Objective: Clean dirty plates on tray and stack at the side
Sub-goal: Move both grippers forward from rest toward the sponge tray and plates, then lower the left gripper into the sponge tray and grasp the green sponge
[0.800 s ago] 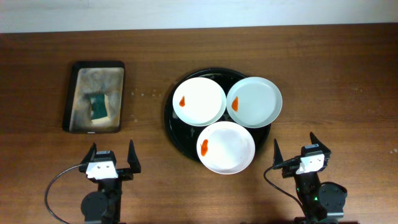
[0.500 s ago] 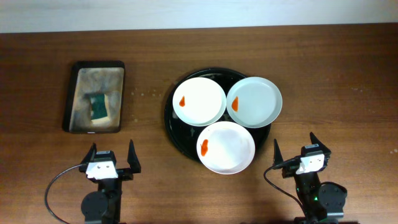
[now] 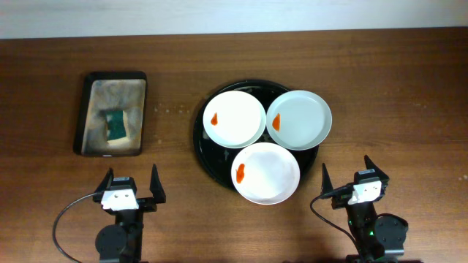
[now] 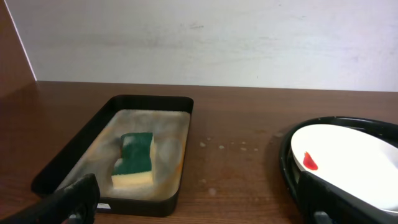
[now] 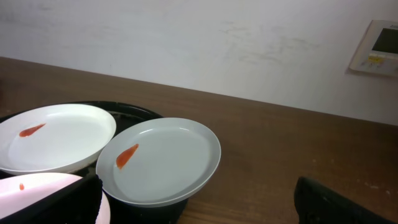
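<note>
Three plates lie on the round black tray [image 3: 208, 150]. A white plate [image 3: 238, 120] is at its back left, a pale mint plate [image 3: 301, 120] at its back right, a white plate [image 3: 270, 174] at its front. Each has an orange-red smear. The mint plate [image 5: 161, 162] and back white plate [image 5: 59, 135] show in the right wrist view; the back white plate [image 4: 348, 158] and the tray's rim [image 4: 287, 167] show in the left wrist view. My left gripper [image 3: 131, 183] is open and empty near the front edge, left of the tray. My right gripper [image 3: 349, 179] is open and empty, right of the front plate.
A rectangular dark sponge tray [image 3: 93, 142] stands at the back left with a green and yellow sponge [image 3: 115, 126] in it; the sponge [image 4: 135, 158] also shows in the left wrist view. A white wall runs behind the table.
</note>
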Available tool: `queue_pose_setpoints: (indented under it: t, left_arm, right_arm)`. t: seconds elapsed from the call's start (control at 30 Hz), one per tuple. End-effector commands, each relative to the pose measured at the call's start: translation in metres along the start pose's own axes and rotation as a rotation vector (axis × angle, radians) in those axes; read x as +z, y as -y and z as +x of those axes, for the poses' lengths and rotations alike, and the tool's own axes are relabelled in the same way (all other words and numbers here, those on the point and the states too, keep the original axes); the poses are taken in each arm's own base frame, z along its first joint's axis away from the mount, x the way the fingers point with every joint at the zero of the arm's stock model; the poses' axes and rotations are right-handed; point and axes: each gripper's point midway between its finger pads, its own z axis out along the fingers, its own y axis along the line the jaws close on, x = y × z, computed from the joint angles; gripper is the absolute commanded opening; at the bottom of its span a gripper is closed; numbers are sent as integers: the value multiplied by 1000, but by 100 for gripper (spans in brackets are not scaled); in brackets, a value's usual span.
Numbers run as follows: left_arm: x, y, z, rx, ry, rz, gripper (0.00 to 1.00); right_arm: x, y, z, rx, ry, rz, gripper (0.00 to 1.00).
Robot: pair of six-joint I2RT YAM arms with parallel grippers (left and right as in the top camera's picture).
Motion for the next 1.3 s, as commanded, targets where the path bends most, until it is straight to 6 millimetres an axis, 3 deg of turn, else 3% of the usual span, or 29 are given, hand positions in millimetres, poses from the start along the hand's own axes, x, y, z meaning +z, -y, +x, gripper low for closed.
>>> queue_pose_setpoints:
  t: [0.0,0.3,0.47,0.57,0.7,0.93,1.17,1.27]
  left_arm:
    - [0,-3,0,-3,4,-15,99]
    - [0,-3,-1,-3,7,-15,99]
    - [-1,6,-18,-4,76,35,99]
    - [-5,14,-40,-2,153,83,99]
    - [-15,26,-72,-8,183,150,99]
    - [-14,28,-127,-18,1,150,99]
    - [22,35,-172,-37,-334,164,99]
    - [50,39,-195,-46,-448,168,99]
  right_arm:
    - [0,0,2,7,0,-2,99]
    - [0,0,2,7,0,-2,99]
    - [0,-10,-5,3,32,-62,99]
    - [-4,-24,-27,-13,110,-146,99]
    - [-15,-25,-64,63,150,-174,99]
    - [-23,-27,-108,179,-43,-226,99]
    - [5,-16,-156,246,-303,-237,99]
    - [22,-12,-168,288,-478,-241,99]
